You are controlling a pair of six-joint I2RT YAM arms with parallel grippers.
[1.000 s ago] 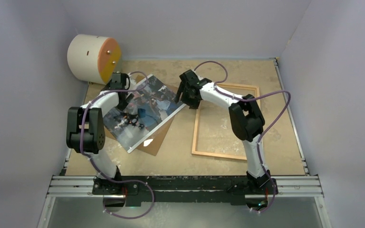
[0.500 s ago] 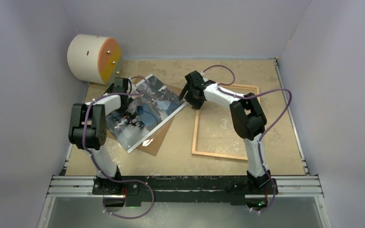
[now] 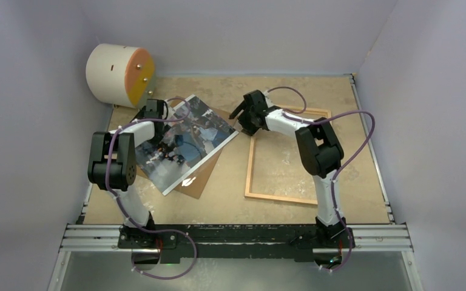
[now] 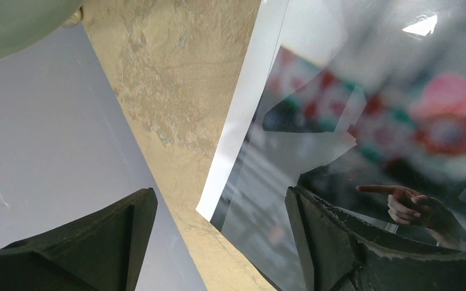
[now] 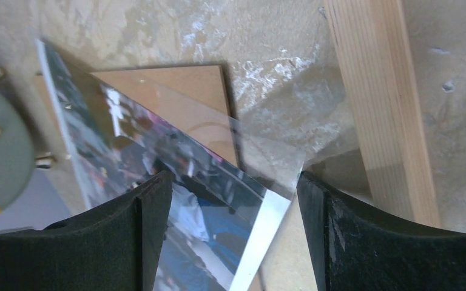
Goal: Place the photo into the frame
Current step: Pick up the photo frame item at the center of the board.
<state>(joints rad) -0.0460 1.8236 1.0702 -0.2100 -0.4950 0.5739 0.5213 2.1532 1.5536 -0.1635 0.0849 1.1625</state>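
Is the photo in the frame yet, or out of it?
Out. The photo lies face up on the brown backing sheet, left of the frame, whose opening is empty.

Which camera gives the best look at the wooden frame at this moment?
The top external view: the frame shows nearly whole, lying flat, with only parts of it hidden by the right arm. The right wrist view catches just one wood rail of it. The left wrist view shows none of it.
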